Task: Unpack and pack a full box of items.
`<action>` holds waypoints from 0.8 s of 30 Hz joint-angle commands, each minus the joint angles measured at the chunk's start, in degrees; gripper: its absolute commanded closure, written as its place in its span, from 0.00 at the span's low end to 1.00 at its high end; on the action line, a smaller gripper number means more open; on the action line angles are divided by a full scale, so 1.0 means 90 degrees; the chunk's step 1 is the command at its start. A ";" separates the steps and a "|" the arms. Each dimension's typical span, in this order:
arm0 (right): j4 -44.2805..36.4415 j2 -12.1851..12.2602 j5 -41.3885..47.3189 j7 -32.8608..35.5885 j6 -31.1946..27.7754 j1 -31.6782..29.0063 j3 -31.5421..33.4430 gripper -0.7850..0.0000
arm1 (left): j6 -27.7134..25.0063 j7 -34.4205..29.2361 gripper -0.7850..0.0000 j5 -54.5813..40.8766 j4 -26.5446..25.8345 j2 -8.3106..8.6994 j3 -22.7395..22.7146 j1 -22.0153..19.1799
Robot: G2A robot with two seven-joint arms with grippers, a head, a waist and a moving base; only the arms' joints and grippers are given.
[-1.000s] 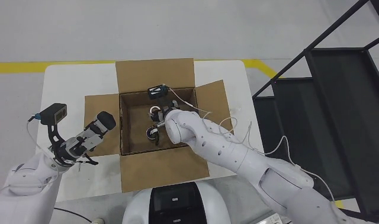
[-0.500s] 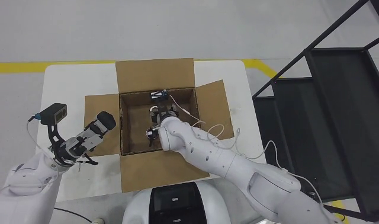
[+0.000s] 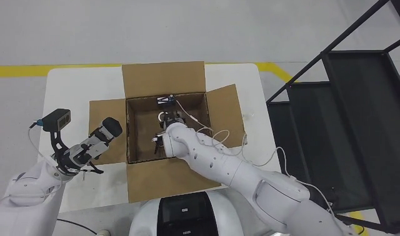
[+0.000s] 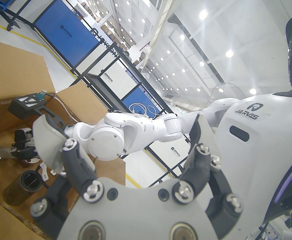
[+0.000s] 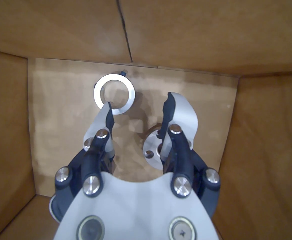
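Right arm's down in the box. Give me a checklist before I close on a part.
1. Right gripper open: ok.
2. Right gripper inside box, clear of its walls: ok.
3. Ring centred between the fingers: not ok, it lies off by one fingertip.
4. Flange centred: not ok, partly under the other finger.
5. Fingertips' height above the box bottom: cannot tell.
6. Left gripper open, empty, outside box: ok.

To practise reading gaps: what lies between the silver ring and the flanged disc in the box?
Right wrist view: only bare box floor between silver ring and flanged disc, under the open right claw.
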 commanded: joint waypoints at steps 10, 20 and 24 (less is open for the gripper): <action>0.0667 -0.0344 0.0139 -0.0243 -0.0102 0.0140 0.0100 0.53 | 0.0000 0.0000 0.00 0.0000 0.0000 0.0000 0.0000 0.0000; 0.1232 -0.0632 0.0243 -0.0323 -0.0243 0.0223 0.0157 0.57 | 0.0000 0.0000 0.00 0.0000 0.0000 0.0000 0.0000 0.0000; 0.1347 -0.0711 0.0129 -0.0303 -0.0181 0.0236 0.0143 0.72 | 0.0000 0.0000 0.00 0.0000 0.0000 0.0000 0.0000 0.0000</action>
